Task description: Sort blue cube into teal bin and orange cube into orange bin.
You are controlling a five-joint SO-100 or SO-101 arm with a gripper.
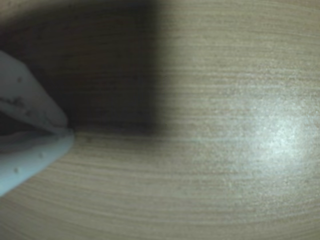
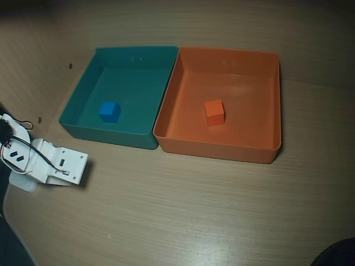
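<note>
**Fingers together over bare wood, both cubes in their bins**

In the wrist view the gripper enters from the left edge; its two pale, matte fingers taper to blunt tips that meet, with only a thin dark seam between them farther back; nothing is held; whether the tips touch the wood I cannot tell. Beyond the tips lies the table, a light wood-grain surface with fine parallel lines (a soft glare shows well ahead of the fingers), and a dark shadow lies above and beside them.

In the overhead view the white arm sits folded at the left edge, well apart from the bins; the fingers themselves are not clear there. The teal bin, a shallow square plastic tray with upright walls, holds the blue cube on its floor; touching it on the right, the orange bin of like shape holds the orange cube; both cubes are small and matte.
</note>
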